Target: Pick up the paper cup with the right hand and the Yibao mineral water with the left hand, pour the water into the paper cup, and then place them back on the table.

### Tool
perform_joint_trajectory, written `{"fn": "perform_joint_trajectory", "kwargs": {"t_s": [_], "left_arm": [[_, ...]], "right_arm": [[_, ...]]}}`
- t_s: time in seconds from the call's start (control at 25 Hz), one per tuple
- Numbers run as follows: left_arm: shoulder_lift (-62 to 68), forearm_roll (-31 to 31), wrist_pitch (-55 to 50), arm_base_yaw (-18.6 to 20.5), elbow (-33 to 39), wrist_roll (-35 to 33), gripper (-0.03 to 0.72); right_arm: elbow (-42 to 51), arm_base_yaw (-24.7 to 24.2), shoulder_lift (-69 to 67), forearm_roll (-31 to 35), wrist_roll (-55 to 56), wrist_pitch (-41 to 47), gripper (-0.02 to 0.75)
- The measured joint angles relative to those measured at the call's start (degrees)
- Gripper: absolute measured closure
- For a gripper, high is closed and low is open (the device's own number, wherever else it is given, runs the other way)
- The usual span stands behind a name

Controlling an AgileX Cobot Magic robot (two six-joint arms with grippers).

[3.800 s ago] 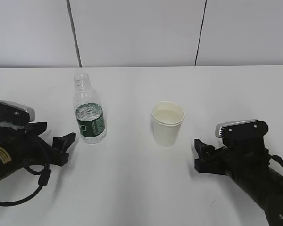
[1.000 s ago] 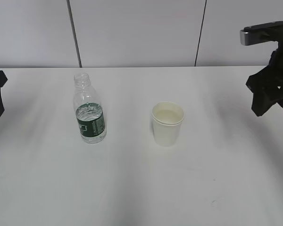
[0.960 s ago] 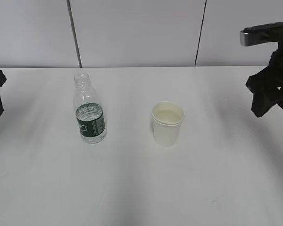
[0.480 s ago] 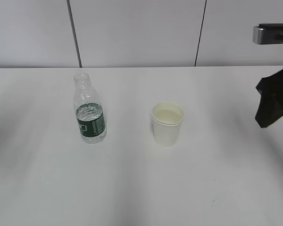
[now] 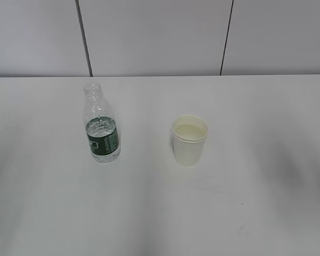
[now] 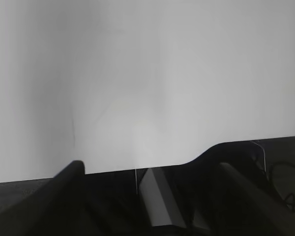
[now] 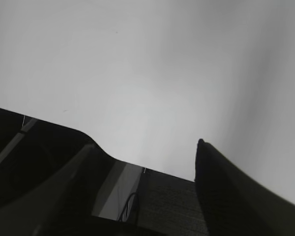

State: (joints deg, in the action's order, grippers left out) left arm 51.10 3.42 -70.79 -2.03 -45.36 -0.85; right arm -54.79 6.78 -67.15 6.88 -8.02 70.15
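The Yibao mineral water bottle (image 5: 102, 130) stands upright and uncapped on the white table (image 5: 160, 213), left of centre, with a little water at label height. The paper cup (image 5: 189, 140) stands upright to its right, with liquid inside. Neither arm shows in the exterior view. In the left wrist view my left gripper (image 6: 152, 201) has its dark fingers (image 6: 64, 196) wide apart with nothing between them, over the table's edge. In the right wrist view my right gripper (image 7: 137, 196) is also spread and empty, its fingers (image 7: 226, 196) framing the table's edge. Bottle and cup are out of both wrist views.
A grey panelled wall (image 5: 154, 37) with dark seams runs behind the table. Both wrist views show bare white tabletop (image 6: 162, 73) and dark floor beyond its near edge (image 7: 177, 196).
Both arms have lifted off the table and drawn back out of the exterior view, the left one first, then the right one past the right edge. Bottle and cup have not moved.
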Motion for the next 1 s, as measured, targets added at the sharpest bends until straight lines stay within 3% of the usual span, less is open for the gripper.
{"fn": "perform_joint_trajectory", "kwargs": {"t_s": [0.44, 0.8, 1.0], "left_arm": [[-18.02, 0.00, -0.98, 0.00, 5.18, 0.00, 0.202], [-23.69, 0.00, -1.27, 0.00, 5.47, 0.00, 0.202], [-26.38, 0.00, -1.32, 0.00, 10.38, 0.00, 0.204]], "right_arm": [[13.23, 0.00, 15.54, -1.46, 0.05, 0.20, 0.250], [22.72, 0.00, 28.05, -1.61, 0.14, -0.24, 0.250], [24.85, 0.00, 34.99, -1.69, 0.14, -0.79, 0.250]]}}
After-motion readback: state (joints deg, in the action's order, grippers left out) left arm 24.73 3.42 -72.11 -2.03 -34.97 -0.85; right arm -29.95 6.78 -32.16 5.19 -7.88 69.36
